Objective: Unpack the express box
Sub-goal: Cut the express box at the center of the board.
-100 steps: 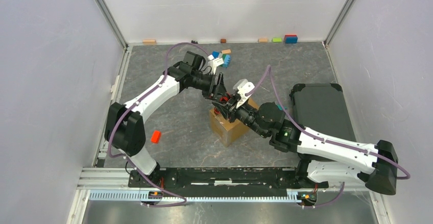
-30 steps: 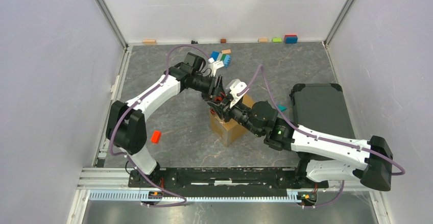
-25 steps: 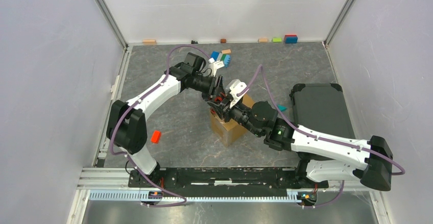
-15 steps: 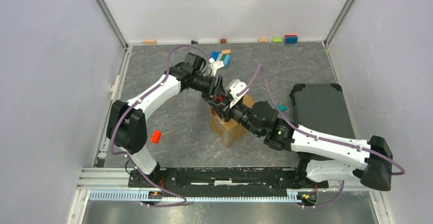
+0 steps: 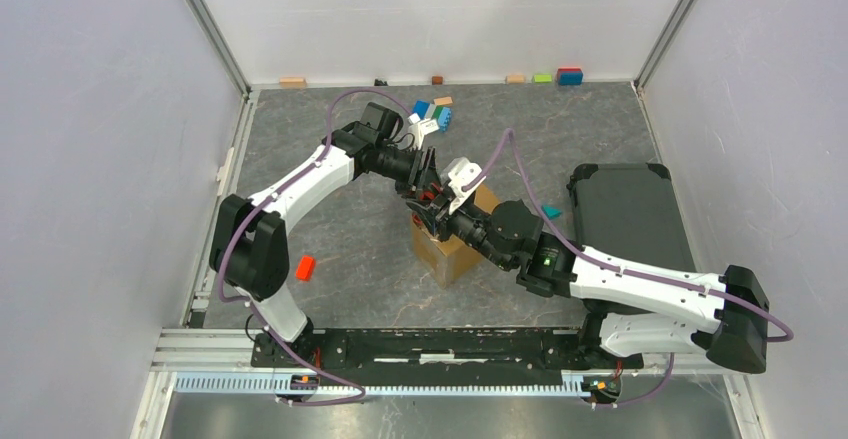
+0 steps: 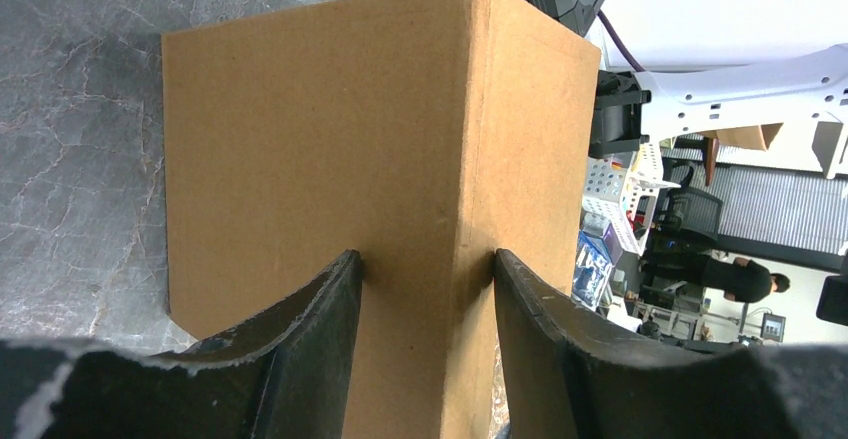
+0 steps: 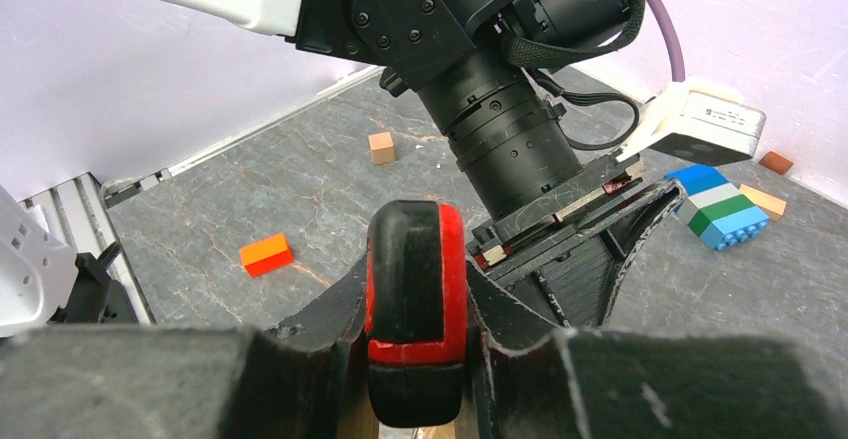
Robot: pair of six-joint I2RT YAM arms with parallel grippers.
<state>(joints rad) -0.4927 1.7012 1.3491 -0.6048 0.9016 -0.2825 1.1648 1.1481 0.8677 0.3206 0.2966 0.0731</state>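
Observation:
The express box (image 5: 455, 251) is a plain brown carton standing on the grey floor mid-table; most of its top is hidden under both wrists. In the left wrist view my left gripper (image 6: 427, 256) straddles a corner edge of the box (image 6: 320, 139), one finger pressed on each adjoining face. My left gripper (image 5: 425, 187) comes in from the far left. My right gripper (image 5: 440, 214) hovers over the box top from the right, shut on a red-and-black tool (image 7: 415, 289) that stands upright between its fingers. My right gripper (image 7: 416, 269) faces the left wrist closely.
A black case (image 5: 625, 214) lies to the right of the box. An orange block (image 5: 305, 267) sits to the left, a blue-green block cluster (image 5: 435, 114) behind the left wrist, and small blocks (image 5: 570, 76) line the far wall. A teal piece (image 5: 551, 212) lies beside the case.
Since the earliest frame my right arm has shifted a little left over the box top. Over the last second both arms and the box have barely moved.

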